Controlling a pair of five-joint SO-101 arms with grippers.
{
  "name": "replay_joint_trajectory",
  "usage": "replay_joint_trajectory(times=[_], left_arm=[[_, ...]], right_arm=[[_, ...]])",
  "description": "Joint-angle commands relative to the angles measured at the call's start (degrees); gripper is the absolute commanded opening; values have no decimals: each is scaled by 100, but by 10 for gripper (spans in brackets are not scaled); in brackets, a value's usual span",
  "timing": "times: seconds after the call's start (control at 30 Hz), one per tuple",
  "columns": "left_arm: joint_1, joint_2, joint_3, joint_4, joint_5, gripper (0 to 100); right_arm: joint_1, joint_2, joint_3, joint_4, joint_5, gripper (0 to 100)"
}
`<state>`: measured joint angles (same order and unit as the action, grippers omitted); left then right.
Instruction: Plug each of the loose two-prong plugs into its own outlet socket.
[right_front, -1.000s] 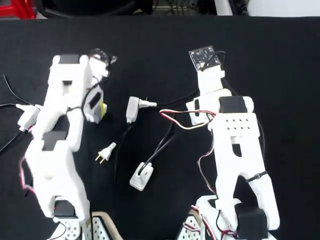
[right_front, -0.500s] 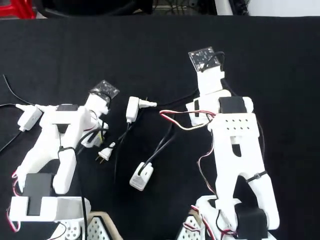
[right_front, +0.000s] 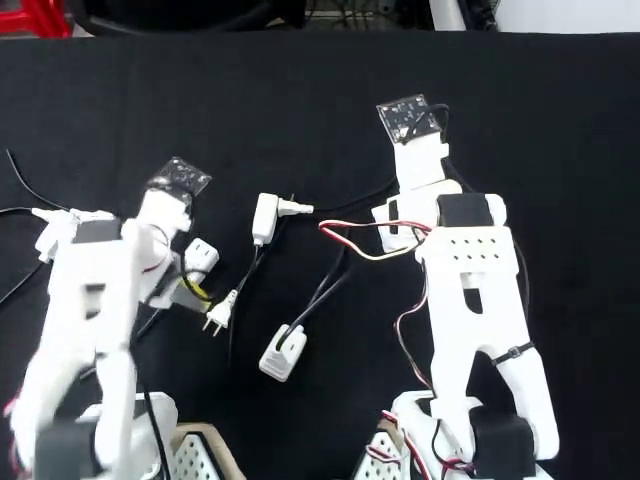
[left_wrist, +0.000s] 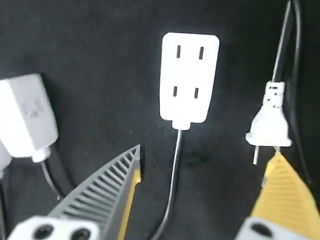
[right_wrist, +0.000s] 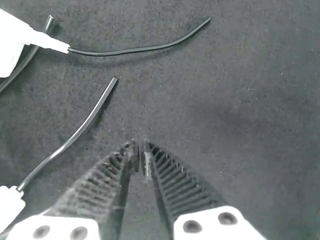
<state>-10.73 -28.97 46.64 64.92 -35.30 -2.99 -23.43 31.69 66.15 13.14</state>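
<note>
A loose white two-prong plug (right_front: 219, 314) lies left of centre on the black table, its prongs pointing toward the front. My left gripper (right_front: 199, 288) hangs open just beside it. In the left wrist view the plug (left_wrist: 269, 123) rests with its prongs at the tip of the yellow finger (left_wrist: 285, 192), while a white outlet block (left_wrist: 190, 77) with two pairs of slots lies beyond the gap in my left gripper (left_wrist: 205, 152). A second white socket block (right_front: 283, 352) lies nearer the front. My right gripper (right_wrist: 138, 150) is shut on nothing, low over bare cloth.
A white adapter (right_front: 264, 217) with a plug (right_front: 295, 208) at its end lies mid-table. Another white block (right_front: 55, 231) sits at the far left. Black cords (right_front: 330, 285) run between the arms. The right arm (right_front: 470, 270) stands at centre right.
The left arm has moved its gripper slightly toward the front, beside the loose plug. The plug has shifted slightly forward. The right arm has kept still.
</note>
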Motion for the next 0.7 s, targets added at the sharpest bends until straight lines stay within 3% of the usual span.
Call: replay_joint_trajectory(times=[0.0, 0.1, 0.2, 0.3, 0.57, 0.67], left_arm=[[462, -1354, 673, 79, 202, 374], [1095, -1925, 1314, 26, 229, 370], [1270, -1811, 1341, -316, 519, 286], [1279, -1240, 1165, -774, 756, 207], [1323, 1143, 286, -800, 738, 213], [1314, 1371, 198, -809, 738, 213]], right_arm=[[-88, -13, -31, -79, 44, 15], [-88, -13, -31, -79, 44, 15], [-88, -13, -31, -79, 44, 15], [-88, -13, -31, -79, 44, 15], [-88, -13, -22, -79, 44, 15], [-88, -13, -22, -79, 44, 15]])
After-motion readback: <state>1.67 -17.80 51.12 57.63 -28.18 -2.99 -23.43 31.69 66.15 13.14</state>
